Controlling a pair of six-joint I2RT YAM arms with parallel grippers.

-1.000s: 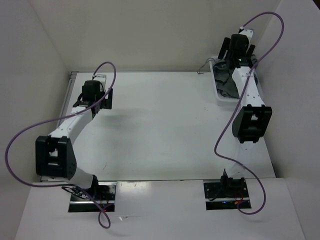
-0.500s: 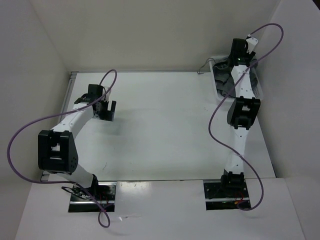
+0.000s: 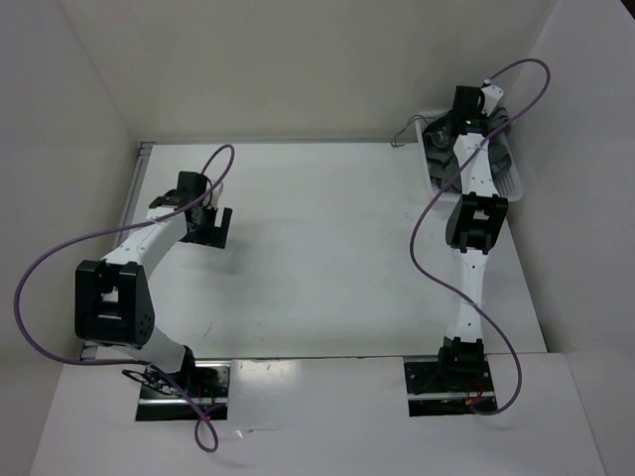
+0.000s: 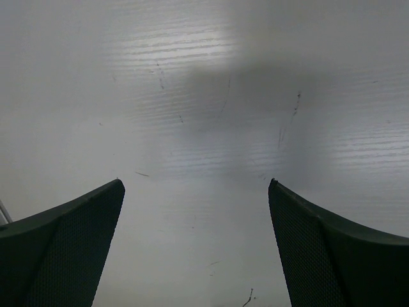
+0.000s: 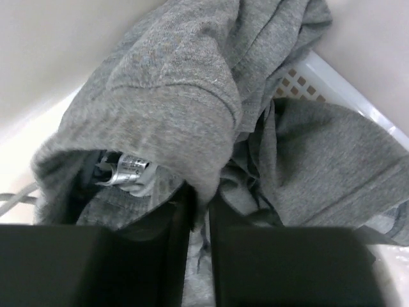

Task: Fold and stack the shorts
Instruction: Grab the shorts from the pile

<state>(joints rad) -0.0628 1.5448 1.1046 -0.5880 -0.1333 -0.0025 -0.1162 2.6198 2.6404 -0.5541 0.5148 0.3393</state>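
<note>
**Table** (image 3: pixel 327 258): white, bare in the middle, where I judge the folding is meant to happen. Neither arm has cloth over it yet.

**Basket** (image 5: pixel 345 89): white mesh, at the table's far right corner against the wall. It serves as the supply bin, which explains the right arm's long reach.

**Shorts** (image 5: pixel 179 109): grey, heaped in the basket and spilling over its rim. More than one garment may be in the heap, but I cannot separate them. One thick fold arches up towards the wrist camera, with a sewn label showing beneath it. The cloth is bunched, so no long axis can be read and I cannot tell which way the waistband points. The task appears to be at its first step, the pick.

**Right gripper** (image 5: pixel 199 198): down in the basket, jaws nearly together with a thin fold of the shorts pinched between them. The hold is on an upper layer, a sensible place to lift one garment free.

**Left gripper** (image 4: pixel 195 185): jaws fully apart, holding nothing. It hangs just above bare table at the far left, probably waiting to take a second corner.
</note>
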